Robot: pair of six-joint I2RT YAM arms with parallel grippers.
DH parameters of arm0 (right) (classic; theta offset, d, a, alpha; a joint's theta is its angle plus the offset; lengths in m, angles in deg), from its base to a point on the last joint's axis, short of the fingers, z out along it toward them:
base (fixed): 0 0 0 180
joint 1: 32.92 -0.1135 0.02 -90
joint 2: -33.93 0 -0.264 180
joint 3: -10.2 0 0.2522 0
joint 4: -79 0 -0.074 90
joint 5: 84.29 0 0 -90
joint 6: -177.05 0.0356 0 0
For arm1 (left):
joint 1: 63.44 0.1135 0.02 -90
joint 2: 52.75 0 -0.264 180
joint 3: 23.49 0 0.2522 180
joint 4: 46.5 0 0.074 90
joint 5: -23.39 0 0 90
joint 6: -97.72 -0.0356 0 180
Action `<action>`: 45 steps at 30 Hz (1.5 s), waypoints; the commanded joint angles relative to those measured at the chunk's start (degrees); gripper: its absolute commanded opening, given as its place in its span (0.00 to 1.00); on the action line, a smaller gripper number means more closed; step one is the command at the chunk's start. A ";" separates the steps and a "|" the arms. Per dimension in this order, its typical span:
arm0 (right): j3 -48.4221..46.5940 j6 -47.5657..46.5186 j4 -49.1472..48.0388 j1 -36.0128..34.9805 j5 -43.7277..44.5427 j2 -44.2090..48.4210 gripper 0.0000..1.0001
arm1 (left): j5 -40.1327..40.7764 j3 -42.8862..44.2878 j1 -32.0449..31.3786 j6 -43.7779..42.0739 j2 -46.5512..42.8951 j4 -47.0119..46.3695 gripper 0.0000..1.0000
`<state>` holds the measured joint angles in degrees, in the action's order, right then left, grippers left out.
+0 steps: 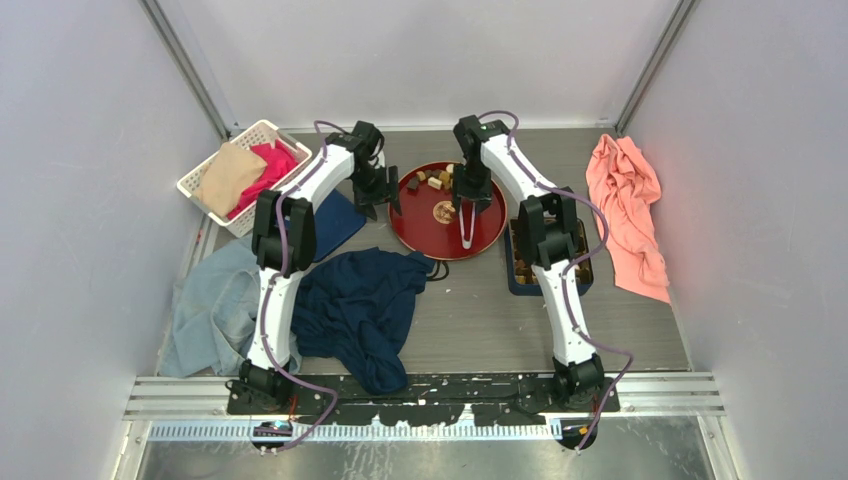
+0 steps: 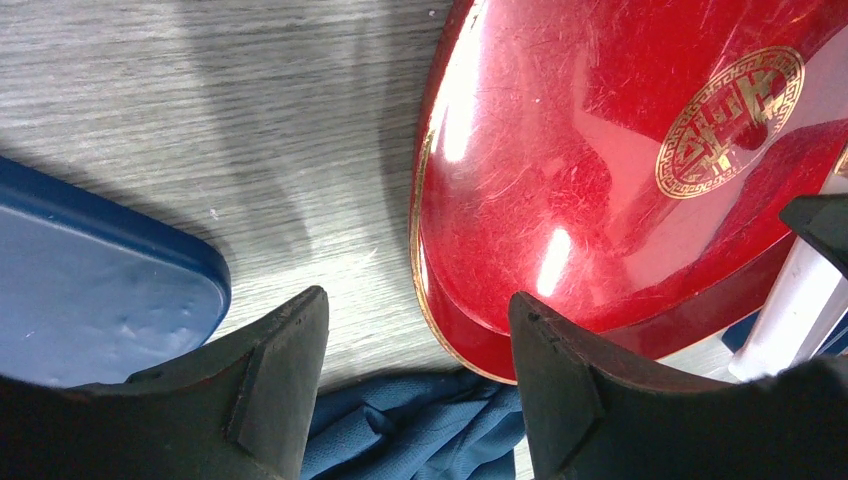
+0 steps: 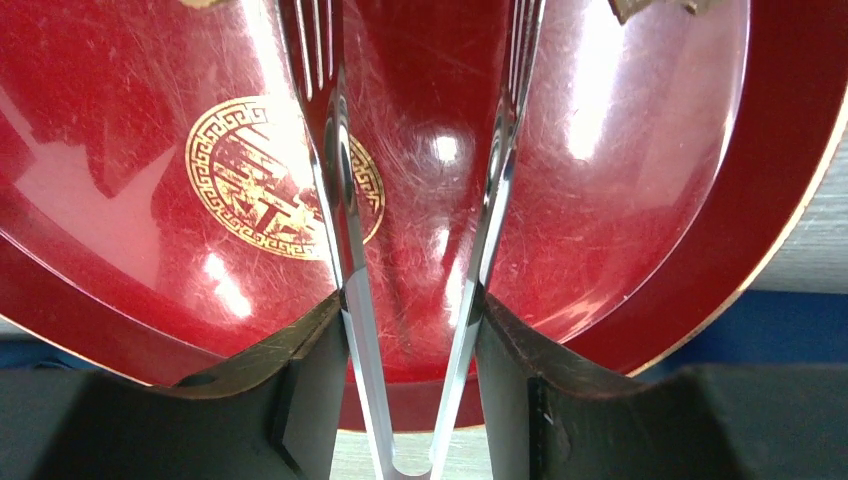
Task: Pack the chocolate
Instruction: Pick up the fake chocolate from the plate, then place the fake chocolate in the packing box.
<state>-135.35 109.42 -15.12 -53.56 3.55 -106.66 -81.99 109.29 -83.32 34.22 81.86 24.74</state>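
Several brown and cream chocolate pieces (image 1: 432, 180) lie at the far side of the red round tray (image 1: 420, 245), which has a gold emblem (image 3: 250, 180). My right gripper (image 1: 468, 195) (image 3: 410, 300) hangs over the tray, shut on metal tongs (image 3: 345, 250). The tongs' arms are spread, and nothing shows between them where they are in view. Chocolates peek in at the top edge. My left gripper (image 1: 378, 205) (image 2: 415, 298) stands open and empty over the tray's left rim (image 2: 430, 250). The navy box (image 1: 520, 270) lies right of the tray, mostly hidden by the right arm.
A flat blue lid (image 1: 335, 220) (image 2: 90, 280) lies left of the tray. A navy cloth (image 1: 365, 305) and a light blue cloth (image 1: 215, 305) are spread at the near left. There is a white basket (image 1: 240, 175) of cloths at the far left and a salmon cloth (image 1: 630, 215) at the right.
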 commanded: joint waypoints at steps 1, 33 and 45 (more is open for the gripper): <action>-4.96 -0.49 0.21 0.17 -0.22 -0.76 0.52 | 0.08 2.74 0.10 -0.75 -3.27 0.43 0.67; 26.64 -0.28 -2.24 -3.54 -0.58 32.08 0.25 | -1.22 2.89 0.10 -0.50 -3.45 0.23 0.66; 52.11 13.35 2.13 -3.38 8.76 60.85 0.26 | -0.92 4.46 0.10 -0.40 -3.28 0.91 0.66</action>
<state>-88.99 115.32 -15.63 -57.17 8.32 -54.01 -82.45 110.42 -83.30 34.24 81.86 25.02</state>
